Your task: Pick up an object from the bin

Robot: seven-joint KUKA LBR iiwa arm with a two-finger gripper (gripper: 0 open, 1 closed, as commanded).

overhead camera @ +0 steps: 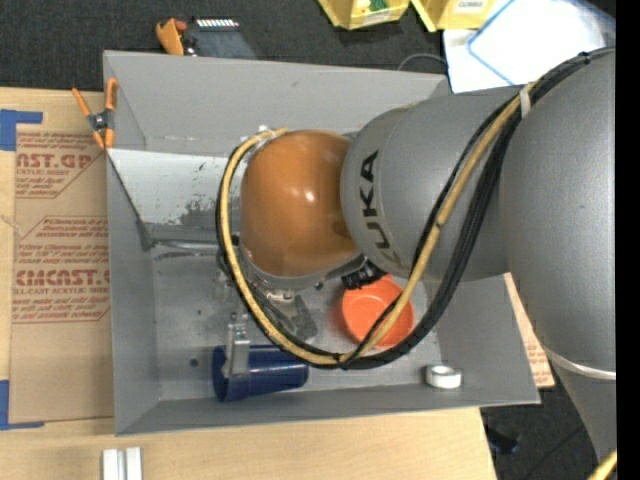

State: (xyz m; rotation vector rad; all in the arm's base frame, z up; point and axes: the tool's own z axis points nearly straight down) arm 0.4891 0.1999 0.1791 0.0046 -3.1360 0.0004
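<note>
now my gripper [238, 351] hangs over the blue tube [265, 379], orange cup [374, 311] near; apart or together, i can't tell.

**A:** How do things lie in the bin [130, 268]?

**B:** The arm [460, 188] comes in from the right, above the middle. The gripper [238, 356] is over the left end of a cylinder [275, 378], which lies on its side along the lower wall. Right of it is a round tub [372, 316], partly under the arm. A small cap [442, 376] lies in the lower right corner.
</note>
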